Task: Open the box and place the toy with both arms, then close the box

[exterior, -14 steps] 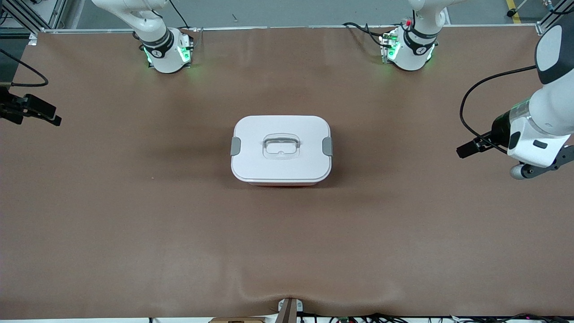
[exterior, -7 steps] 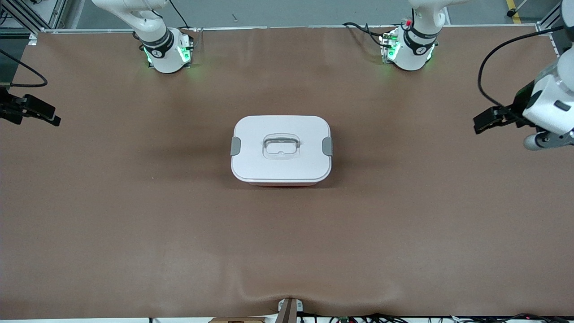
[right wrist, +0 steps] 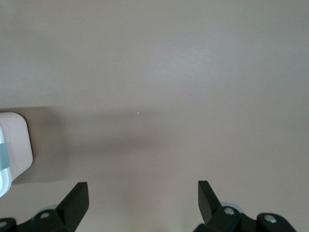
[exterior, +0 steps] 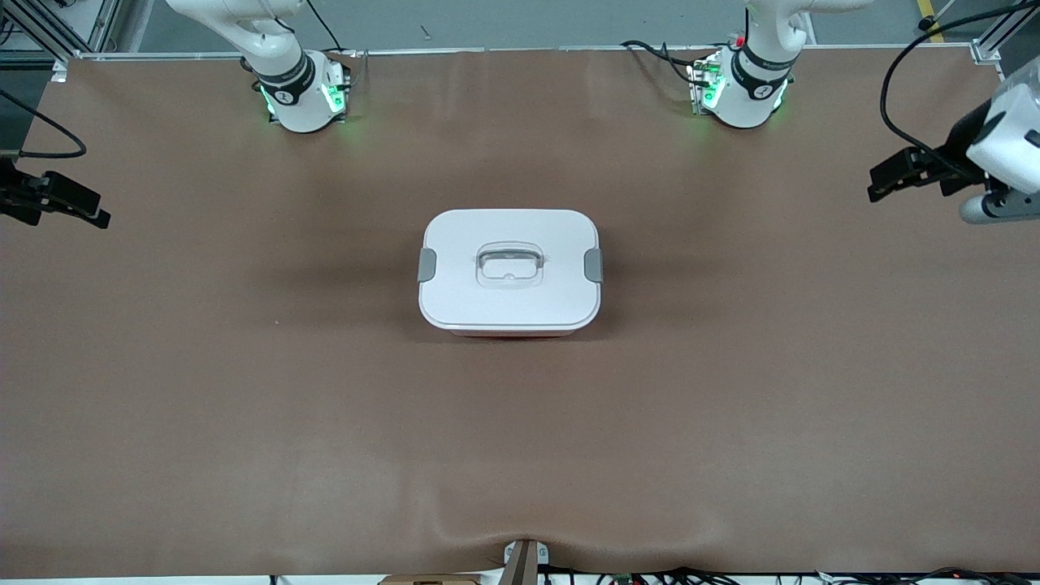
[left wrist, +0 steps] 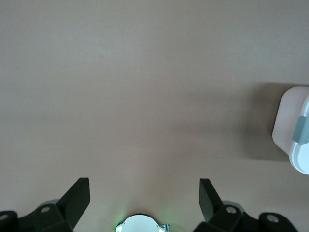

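Note:
The box [exterior: 509,271] stands shut in the middle of the brown table, with its white lid on, a grey clip [exterior: 426,265] at each end and a clear recessed handle [exterior: 509,266]. One end of the box shows in the left wrist view [left wrist: 293,126] and in the right wrist view [right wrist: 13,144]. The toy is out of view. My left gripper [exterior: 887,180] is open and empty in the air over the left arm's end of the table; it also shows in its wrist view [left wrist: 144,187]. My right gripper [exterior: 91,210] waits open and empty over the right arm's end and shows in its wrist view [right wrist: 143,189].
The two arm bases [exterior: 302,91] [exterior: 743,88] glow green along the table edge farthest from the front camera. A black cable [exterior: 910,89] loops above the left gripper. A small bracket [exterior: 524,559] sits at the table edge nearest the camera.
My left gripper has risen and swung toward the arm bases' side, staying over the left arm's end of the table. The right gripper and the box have not moved.

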Robot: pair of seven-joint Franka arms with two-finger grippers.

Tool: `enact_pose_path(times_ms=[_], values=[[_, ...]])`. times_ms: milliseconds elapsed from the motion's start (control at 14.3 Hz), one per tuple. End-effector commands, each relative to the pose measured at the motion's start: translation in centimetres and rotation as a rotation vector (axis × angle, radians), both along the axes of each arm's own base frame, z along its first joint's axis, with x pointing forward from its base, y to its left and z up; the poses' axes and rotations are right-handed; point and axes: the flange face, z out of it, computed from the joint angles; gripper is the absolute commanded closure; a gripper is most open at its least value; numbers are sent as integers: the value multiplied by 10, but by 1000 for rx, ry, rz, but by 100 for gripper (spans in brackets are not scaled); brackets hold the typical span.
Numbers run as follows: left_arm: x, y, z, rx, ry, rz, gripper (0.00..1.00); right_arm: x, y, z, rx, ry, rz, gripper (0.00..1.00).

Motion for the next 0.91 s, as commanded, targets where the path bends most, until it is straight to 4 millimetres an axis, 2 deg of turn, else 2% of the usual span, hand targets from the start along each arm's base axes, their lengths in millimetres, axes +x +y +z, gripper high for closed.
enact_pose_path(times_ms=[0, 70, 280, 840], values=[[-16, -4, 1, -19, -24, -23, 0, -1, 1, 4, 12, -5, 6, 0], [-18, -12, 3, -18, -28, -35, 0, -1, 1, 4, 11, -6, 6, 0], [-18, -17, 8, -11, -33, -48, 0, 0, 2, 3, 12, -4, 7, 0], [-13, -14, 36, 0, -88, -67, 0, 0, 5, 4, 12, -8, 15, 0]])
